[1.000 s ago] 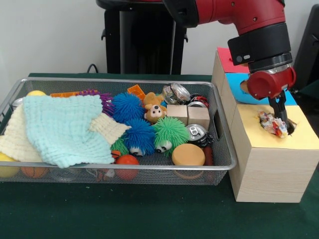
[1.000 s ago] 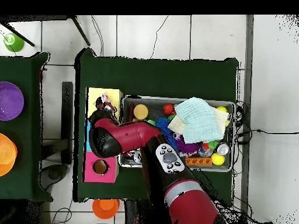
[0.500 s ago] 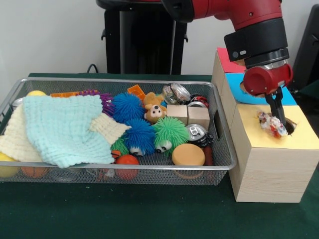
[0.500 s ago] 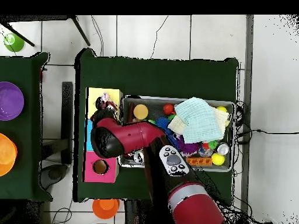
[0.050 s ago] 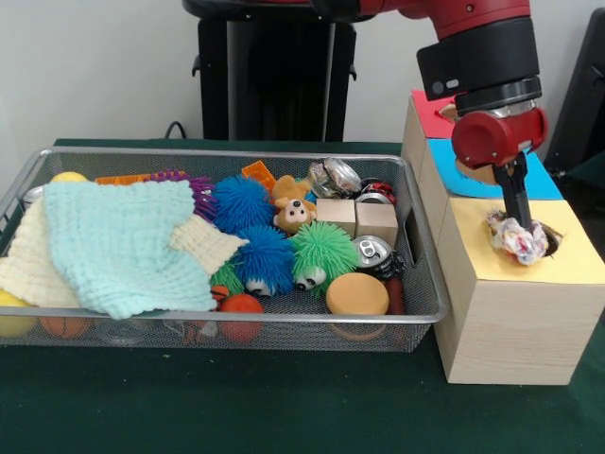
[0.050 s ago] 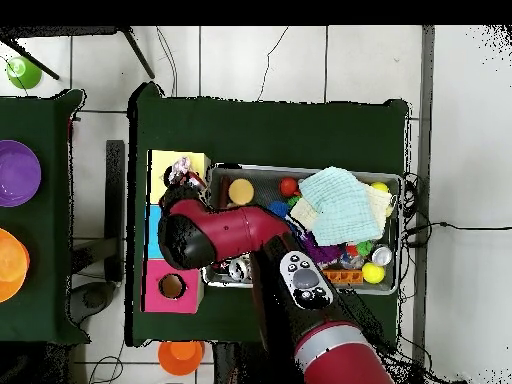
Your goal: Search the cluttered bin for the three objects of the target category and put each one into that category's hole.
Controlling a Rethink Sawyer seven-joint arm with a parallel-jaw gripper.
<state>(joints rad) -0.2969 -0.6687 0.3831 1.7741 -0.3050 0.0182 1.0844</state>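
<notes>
A crumpled, colourful wrapper point(image 5: 518, 238) lies at the mouth of the hole in the yellow-topped box point(image 5: 577, 257); from above the wrapper point(image 6: 181, 178) shows at that box's edge. My gripper point(image 5: 519, 219) hangs just over it, shut, tips at the wrapper's top and holding nothing. In the wire bin point(image 5: 427, 312) lie a crushed silver can point(image 5: 334, 176), a second can point(image 5: 371, 251) and a red can point(image 5: 378, 189). In the overhead view the arm point(image 6: 225, 235) hides the gripper.
The bin also holds pale cloths point(image 5: 118, 241), blue and green spiky balls point(image 5: 321, 253), a small teddy bear point(image 5: 293, 215), wooden blocks point(image 5: 357, 218), a tan disc point(image 5: 357, 294) and small balls. Blue-topped point(image 5: 442, 151) and red-topped point(image 5: 427, 112) boxes stand behind the yellow one.
The gripper has risen a little and moved sideways from the hole. The wrapper stayed at the hole's mouth, let go.
</notes>
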